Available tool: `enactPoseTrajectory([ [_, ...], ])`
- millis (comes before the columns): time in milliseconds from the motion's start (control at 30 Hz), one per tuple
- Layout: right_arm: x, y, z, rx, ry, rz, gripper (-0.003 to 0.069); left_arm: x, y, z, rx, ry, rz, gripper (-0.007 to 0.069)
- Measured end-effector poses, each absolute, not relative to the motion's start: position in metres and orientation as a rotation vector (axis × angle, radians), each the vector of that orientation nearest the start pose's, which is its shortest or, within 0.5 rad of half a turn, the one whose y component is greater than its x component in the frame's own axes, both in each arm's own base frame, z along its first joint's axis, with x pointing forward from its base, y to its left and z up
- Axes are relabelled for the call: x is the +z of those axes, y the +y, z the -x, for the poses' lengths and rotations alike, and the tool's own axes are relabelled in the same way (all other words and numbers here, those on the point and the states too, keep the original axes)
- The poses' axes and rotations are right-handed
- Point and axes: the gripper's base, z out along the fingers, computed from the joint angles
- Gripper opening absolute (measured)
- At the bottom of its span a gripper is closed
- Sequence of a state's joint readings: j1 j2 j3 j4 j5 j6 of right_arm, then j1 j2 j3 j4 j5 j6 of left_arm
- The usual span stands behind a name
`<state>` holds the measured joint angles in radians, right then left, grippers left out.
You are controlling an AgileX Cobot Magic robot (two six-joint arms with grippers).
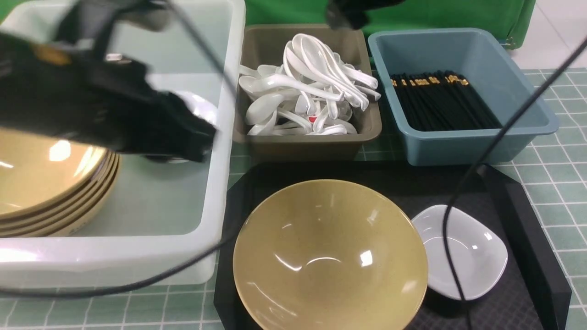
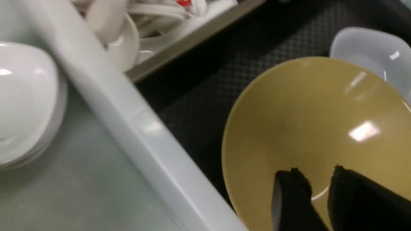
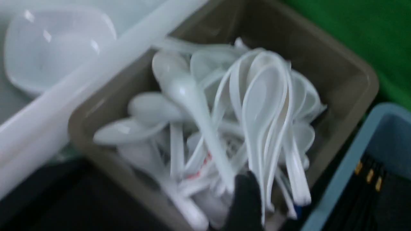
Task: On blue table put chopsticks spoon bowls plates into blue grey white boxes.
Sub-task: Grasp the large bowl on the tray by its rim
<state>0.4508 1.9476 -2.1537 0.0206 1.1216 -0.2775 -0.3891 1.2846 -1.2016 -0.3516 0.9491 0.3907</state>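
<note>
Three boxes stand on the blue table (image 1: 559, 183): the white box (image 1: 224, 137) holds about five stacked bowls (image 1: 46, 183), cut off at the edge, and plates (image 2: 25, 102) half hidden behind the left arm (image 1: 91, 101); the grey box (image 1: 302, 146), uncountable tangled spoons (image 1: 312, 87); the blue box (image 1: 458, 146), bundled chopsticks (image 1: 440, 105). One bowl (image 1: 330, 256) and one plate (image 1: 463, 252) lie on the black tray (image 1: 527, 238). The left claw (image 2: 321, 195) hangs slightly spread, empty, over that bowl; the right claw (image 1: 348, 13) is blurred, its state unreadable.

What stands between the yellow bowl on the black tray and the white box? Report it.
Only the white box's own side wall, which rises beside the black tray; the yellow bowl must be lifted over it. A black cable sags across the box's near corner. Inside, bare floor shows beside the stacked bowls.
</note>
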Motion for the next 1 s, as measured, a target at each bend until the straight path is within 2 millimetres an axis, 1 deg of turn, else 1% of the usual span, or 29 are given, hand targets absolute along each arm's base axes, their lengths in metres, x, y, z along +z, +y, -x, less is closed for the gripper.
enactPoseTrajectory([
  [33,0.401,0.187,-0.383,0.094,2.273,0.890,0.0413,0.355,-0.131,-0.239,-0.439,2.380,-0.864,0.0203],
  [67,0.404,0.184,-0.376,0.084,2.298,0.916,0.0328,0.352,-0.137,-0.245,-0.432,2.404,-0.902,0.0239],
  [100,0.409,0.181,-0.370,0.081,2.298,0.924,0.0269,0.348,-0.145,-0.251,-0.430,2.420,-0.937,0.0265],
  [167,0.416,0.175,-0.357,0.078,2.302,0.932,0.0132,0.337,-0.160,-0.266,-0.403,2.470,-1.019,0.0358],
  [200,0.419,0.171,-0.350,0.081,2.305,0.932,0.0085,0.330,-0.168,-0.274,-0.385,2.486,-1.051,0.0397],
  [233,0.420,0.170,-0.348,0.082,2.306,0.933,0.0078,0.328,-0.170,-0.277,-0.380,2.492,-1.060,0.0411],
  [267,0.425,0.164,-0.333,0.094,2.310,0.935,0.0044,0.318,-0.180,-0.288,-0.353,2.502,-1.102,0.0455],
  [300,0.423,0.163,-0.331,0.095,2.318,0.939,0.0041,0.315,-0.183,-0.290,-0.344,2.505,-1.118,0.0460],
  [333,0.429,0.156,-0.314,0.101,2.315,0.940,0.0036,0.305,-0.191,-0.298,-0.327,2.504,-1.160,0.0491],
  [367,0.429,0.154,-0.310,0.102,2.316,0.942,0.0036,0.300,-0.195,-0.302,-0.322,2.503,-1.178,0.0501],
  [400,0.430,0.145,-0.292,0.102,2.322,0.953,0.0036,0.288,-0.205,-0.309,-0.307,2.489,-1.232,0.0515],
  [433,0.430,0.140,-0.281,0.100,2.327,0.962,0.0036,0.278,-0.213,-0.314,-0.296,2.470,-1.282,0.0521],
  [533,0.426,0.128,-0.257,0.095,2.343,0.981,0.0036,0.254,-0.229,-0.322,-0.262,2.411,-1.395,0.0524],
  [567,0.424,0.125,-0.250,0.094,2.350,0.985,0.0036,0.250,-0.232,-0.323,-0.252,2.388,-1.420,0.0524],
  [600,0.421,0.121,-0.242,0.094,2.359,0.990,0.0036,0.242,-0.237,-0.326,-0.234,2.369,-1.452,0.0524],
  [633,0.416,0.118,-0.236,0.094,2.373,0.995,0.0036,0.234,-0.240,-0.328,-0.222,2.361,-1.474,0.0524],
  [667,0.416,0.117,-0.234,0.096,2.371,0.994,0.0036,0.233,-0.240,-0.328,-0.219,2.360,-1.478,0.0524],
  [700,0.411,0.114,-0.227,0.100,2.386,1.000,0.0036,0.225,-0.242,-0.331,-0.211,2.367,-1.491,0.0524],
  [800,0.402,0.112,-0.222,0.108,2.414,1.011,0.0036,0.213,-0.242,-0.333,-0.194,2.397,-1.516,0.0516],
  [867,0.397,0.113,-0.222,0.116,2.430,1.017,0.0036,0.210,-0.242,-0.333,-0.194,2.411,-1.519,0.0491],
  [900,0.395,0.113,-0.221,0.120,2.436,1.027,0.0036,0.208,-0.242,-0.332,-0.197,2.429,-1.523,0.0444],
  [933,0.393,0.114,-0.221,0.131,2.437,1.036,0.0036,0.207,-0.241,-0.331,-0.201,2.452,-1.519,0.0377],
  [967,0.393,0.114,-0.221,0.132,2.434,1.042,0.0036,0.207,-0.241,-0.331,-0.201,2.460,-1.518,0.0353],
  [1000,0.393,0.116,-0.220,0.157,2.424,1.053,0.0036,0.207,-0.240,-0.330,-0.194,2.477,-1.516,0.0277],
])
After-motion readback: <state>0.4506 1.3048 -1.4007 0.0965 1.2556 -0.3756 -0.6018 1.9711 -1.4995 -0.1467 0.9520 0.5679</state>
